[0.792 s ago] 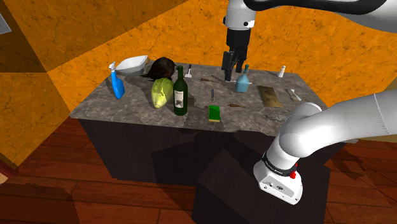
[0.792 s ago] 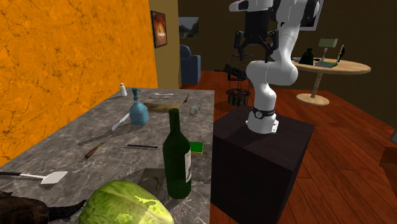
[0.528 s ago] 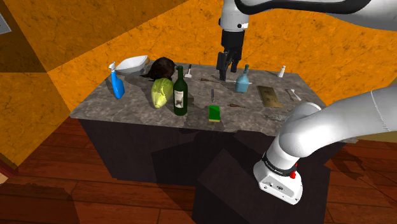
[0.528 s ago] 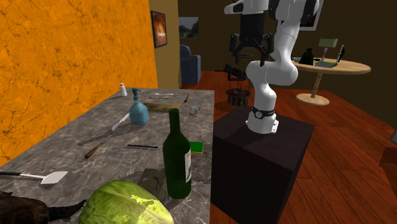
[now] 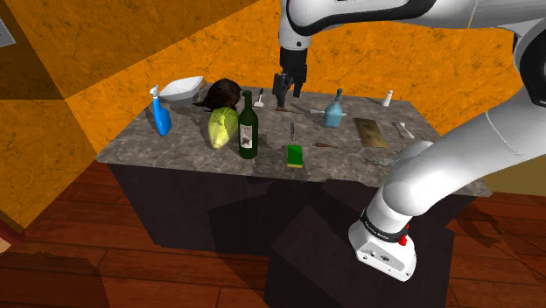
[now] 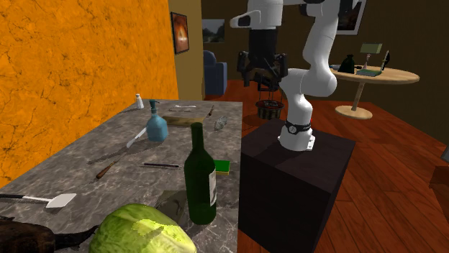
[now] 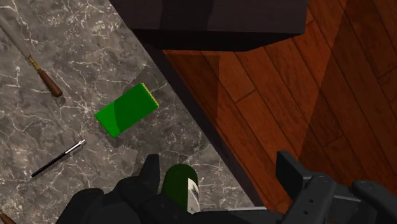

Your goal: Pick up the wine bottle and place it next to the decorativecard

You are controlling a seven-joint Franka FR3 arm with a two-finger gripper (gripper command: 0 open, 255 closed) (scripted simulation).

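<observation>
The wine bottle [image 5: 248, 128] is dark green with a pale label and stands upright near the front edge of the marble counter [image 5: 184, 144], also seen close up in the second exterior view [image 6: 200, 180]. My gripper [image 5: 287, 90] hangs open high above the counter, up and to the shoulder view's right of the bottle, touching nothing. From the wrist, the bottle's top [image 7: 180, 186] shows far below, near one finger of the gripper [image 7: 219, 175]. The decorative card [image 5: 371, 131] is a flat olive-brown rectangle lying toward the counter's right end [image 6: 181, 120].
Beside the bottle sit a green cabbage [image 5: 222, 127] and a green sponge [image 5: 296, 156]. A blue spray bottle [image 5: 160, 114], white bowl [image 5: 182, 87], teal soap bottle [image 5: 333, 109], shaker [image 5: 387, 98], pen [image 7: 58, 158] and knife [image 7: 44, 77] share the counter. My stand [image 6: 295, 172] adjoins its edge.
The gripper has swung toward the shoulder view's left, from above the teal soap bottle to nearer the wine bottle, staying open and high. Nothing on the counter has moved.
</observation>
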